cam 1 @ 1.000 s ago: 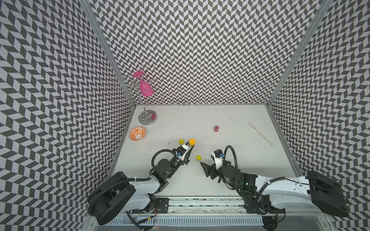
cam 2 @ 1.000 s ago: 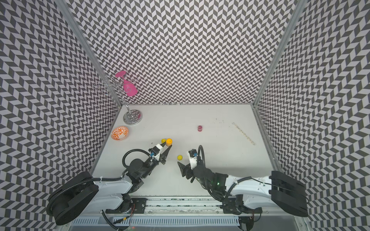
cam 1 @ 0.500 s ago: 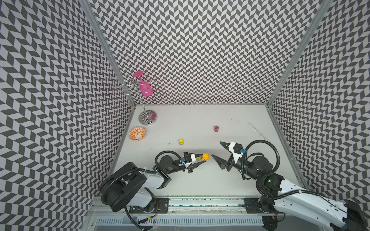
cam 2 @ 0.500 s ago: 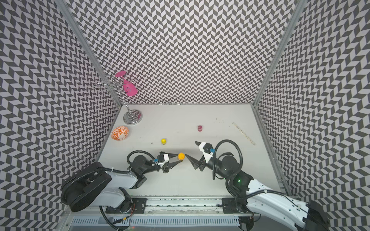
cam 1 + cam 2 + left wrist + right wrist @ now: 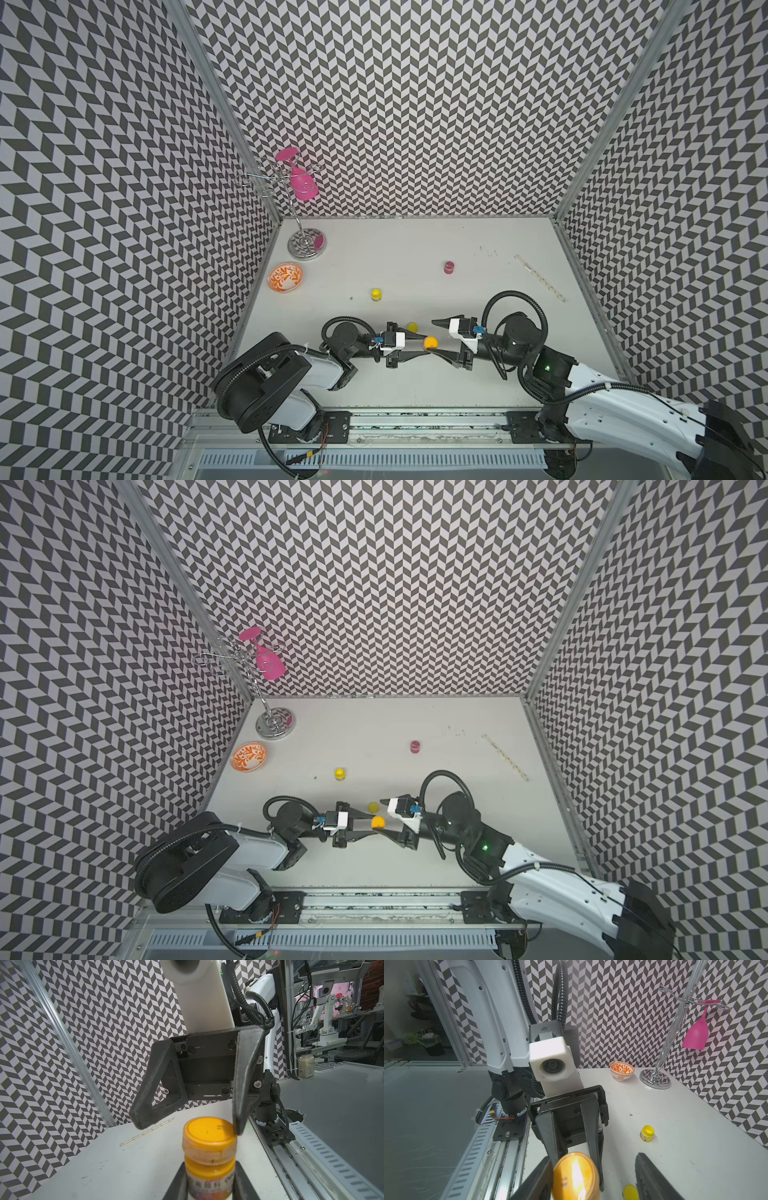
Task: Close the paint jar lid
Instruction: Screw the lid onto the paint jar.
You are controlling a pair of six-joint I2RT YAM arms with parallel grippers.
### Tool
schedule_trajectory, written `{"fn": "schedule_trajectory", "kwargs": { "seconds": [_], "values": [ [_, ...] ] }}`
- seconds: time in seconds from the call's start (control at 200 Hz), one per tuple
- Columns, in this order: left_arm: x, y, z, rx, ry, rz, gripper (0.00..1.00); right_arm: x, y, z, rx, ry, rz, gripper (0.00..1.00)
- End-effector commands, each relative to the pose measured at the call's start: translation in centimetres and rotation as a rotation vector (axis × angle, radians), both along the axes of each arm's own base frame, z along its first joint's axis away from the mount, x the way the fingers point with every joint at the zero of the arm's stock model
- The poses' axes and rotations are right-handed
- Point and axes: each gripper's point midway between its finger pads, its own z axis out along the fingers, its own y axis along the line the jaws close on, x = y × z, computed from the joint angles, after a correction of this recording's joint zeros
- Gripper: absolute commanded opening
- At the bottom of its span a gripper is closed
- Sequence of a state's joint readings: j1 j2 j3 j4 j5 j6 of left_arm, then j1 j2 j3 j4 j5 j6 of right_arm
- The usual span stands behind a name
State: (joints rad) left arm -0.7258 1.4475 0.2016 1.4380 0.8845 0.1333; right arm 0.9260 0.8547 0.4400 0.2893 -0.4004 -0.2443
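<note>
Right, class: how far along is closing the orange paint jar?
Done: the left gripper has its jaws clamped on the orange jar, with the lid sitting on top. In hand: the right gripper has its jaws open, straddling the lid, one at its rim. Left: likely gripping and tightening it.

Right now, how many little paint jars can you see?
3. The orange jar is held in the left jaws, the yellow jar stands alone mid-table, and the red jar is farther back. A yellow round piece by the jaws may be a lid or a fourth jar.
</note>
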Motion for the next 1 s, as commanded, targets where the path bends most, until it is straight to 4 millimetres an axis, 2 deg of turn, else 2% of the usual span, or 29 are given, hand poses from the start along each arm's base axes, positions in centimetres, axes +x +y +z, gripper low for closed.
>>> {"fn": "schedule_trajectory", "kwargs": {
  "seconds": [0.0, 0.25, 0.421, 0.616, 0.991],
  "values": [
    [0.0, -0.3, 1.1, -0.024, -0.030, -0.020, 0.26, -0.2, 0.2, 1.2, 0.026, -0.028, 0.021, 0.60],
    [0.1, -0.3, 1.0, -0.020, -0.029, -0.016, 0.26, -0.1, 0.7, 0.5, 0.003, -0.004, 0.038, 0.53],
    [0.3, -0.4, 0.9, -0.016, -0.026, -0.013, 0.26, -0.6, 0.7, 0.8, 0.012, -0.013, 0.063, 0.52],
    [0.3, -0.5, 0.8, -0.012, -0.022, -0.013, 0.26, -0.2, 0.5, 1.0, 0.021, -0.013, 0.030, 0.45],
    [1.0, -0.4, 1.2, -0.027, -0.024, 0.034, 0.26, 0.9, 0.5, 0.5, 0.018, 0.018, -0.027, 0.21]
  ]
}}
